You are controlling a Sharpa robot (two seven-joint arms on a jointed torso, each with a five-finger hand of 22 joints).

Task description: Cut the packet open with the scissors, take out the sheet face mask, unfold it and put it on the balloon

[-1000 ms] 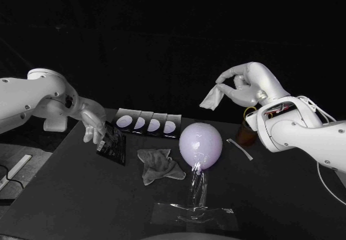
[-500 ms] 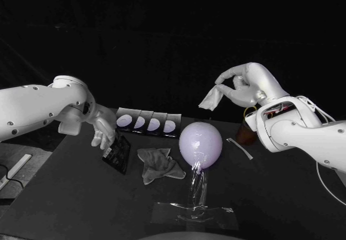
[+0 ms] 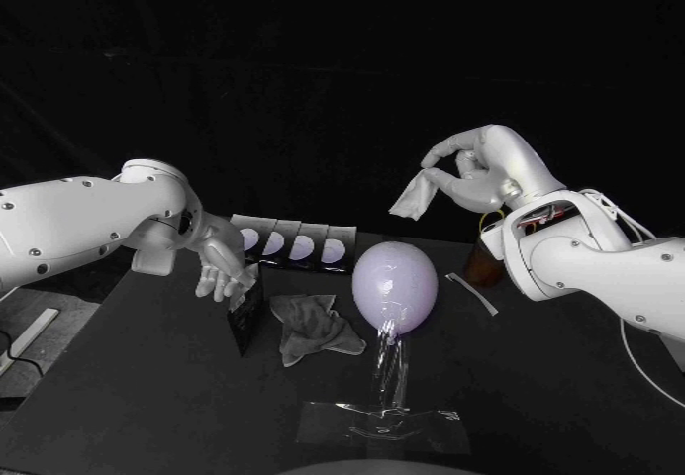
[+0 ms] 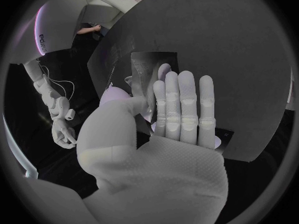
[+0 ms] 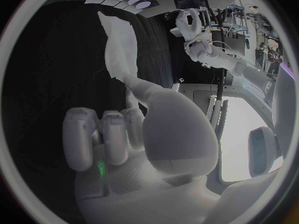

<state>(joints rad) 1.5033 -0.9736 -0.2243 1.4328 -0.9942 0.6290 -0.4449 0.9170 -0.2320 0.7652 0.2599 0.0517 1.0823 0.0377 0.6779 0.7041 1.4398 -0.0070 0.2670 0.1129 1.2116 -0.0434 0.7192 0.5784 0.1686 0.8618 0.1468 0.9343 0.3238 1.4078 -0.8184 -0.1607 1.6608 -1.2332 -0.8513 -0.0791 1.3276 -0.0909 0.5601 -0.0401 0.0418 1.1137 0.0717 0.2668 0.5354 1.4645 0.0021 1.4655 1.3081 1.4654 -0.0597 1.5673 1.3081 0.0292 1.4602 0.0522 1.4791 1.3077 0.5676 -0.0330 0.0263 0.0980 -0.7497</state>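
Head view: the left hand (image 3: 225,269) hangs low over the left part of the black table (image 3: 143,396) and holds the dark packet (image 3: 245,319), which stands on edge beneath it, just left of a crumpled cloth (image 3: 314,329). The left wrist view shows this hand (image 4: 181,114) with its fingers straight, the packet (image 4: 146,67) held at the thumb and index side and the outer fingers clear of it.

The right hand (image 3: 483,166) is raised well above the table at the right. It pinches the white face mask (image 3: 413,197) between thumb and fingertip, and the mask hangs down folded, in the air above and right of the balloon (image 3: 396,284). In the right wrist view the mask (image 5: 115,40) trails from that pinch while the other fingers of the hand (image 5: 156,129) are curled in.

The pale lilac balloon stands upright mid-table on a clear stand (image 3: 390,416), bare of any mask. Behind it lies a row of 4 spare packets (image 3: 293,244). A thin strip (image 3: 474,295) lies on the table to the balloon's right.
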